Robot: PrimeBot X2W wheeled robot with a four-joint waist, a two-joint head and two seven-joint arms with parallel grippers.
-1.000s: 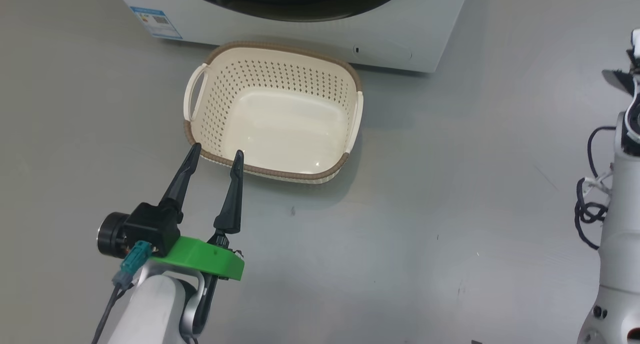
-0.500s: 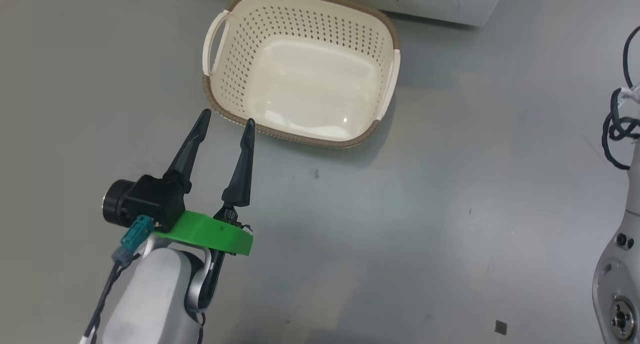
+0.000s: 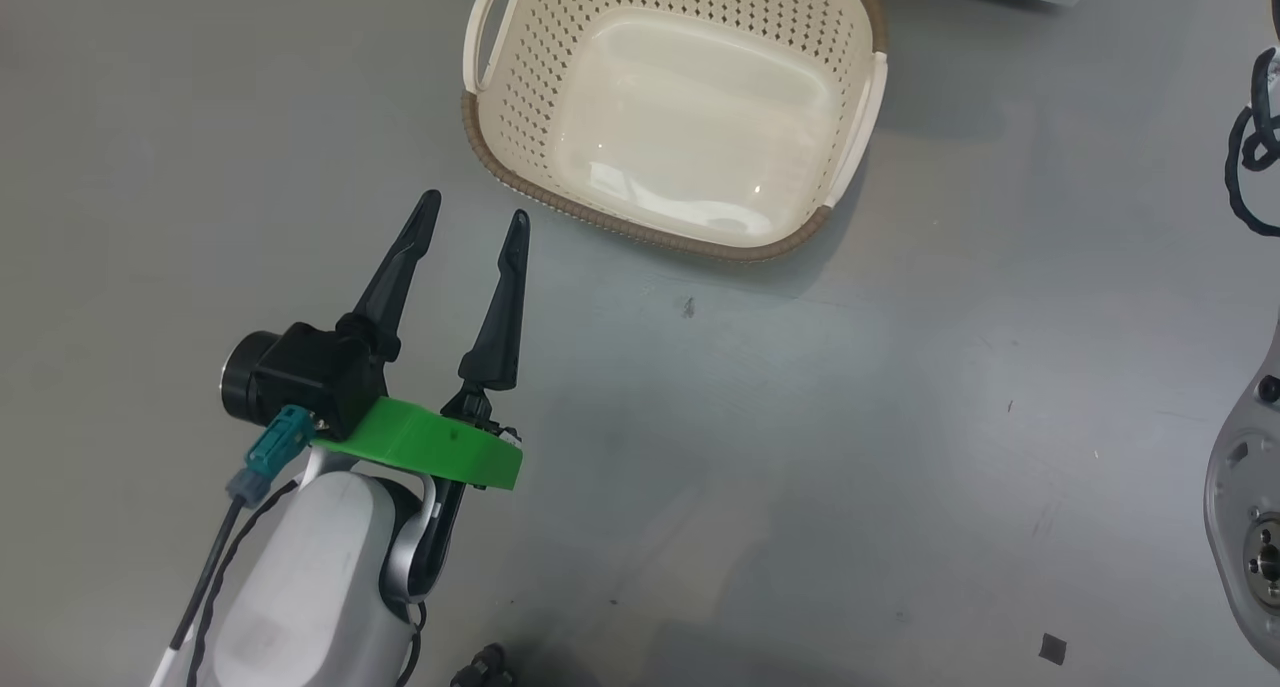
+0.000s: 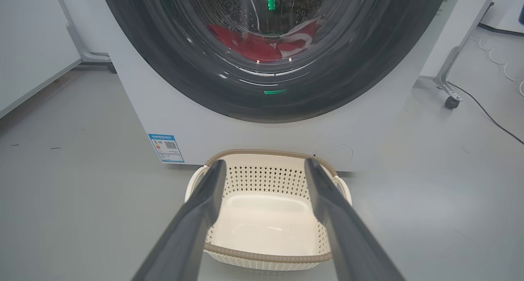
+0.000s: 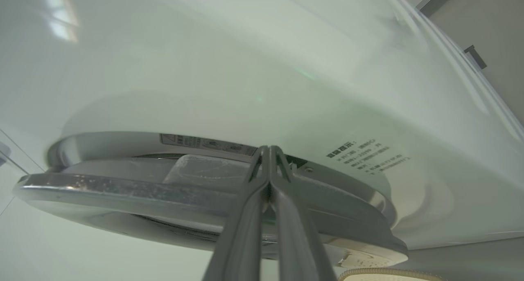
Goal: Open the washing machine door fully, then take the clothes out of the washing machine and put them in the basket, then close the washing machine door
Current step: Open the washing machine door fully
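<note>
Seeing the clothes (image 4: 254,48) heaped red and white low in the drum, behind the glass of the washing machine door (image 4: 196,68). Finding that door's glossy black rim facing out from the white front of the washing machine (image 4: 229,129), with a blue label (image 4: 166,147) low on that front. Catching the door's silvery edge side-on in the right wrist view, standing slightly off the white front. Seeing the right gripper (image 5: 269,150) pressing its two fingers fully together on nothing, tips lying at that edge; not telling whether touching. Finding the basket (image 3: 640,229) standing on the grey floor (image 3: 800,417) just before the machine, its pale bottom showing bare. Seeing the left gripper (image 3: 476,207) hovering spread wide, holding nothing, near the basket's near rim, fingers pointing toward basket and door.
</note>
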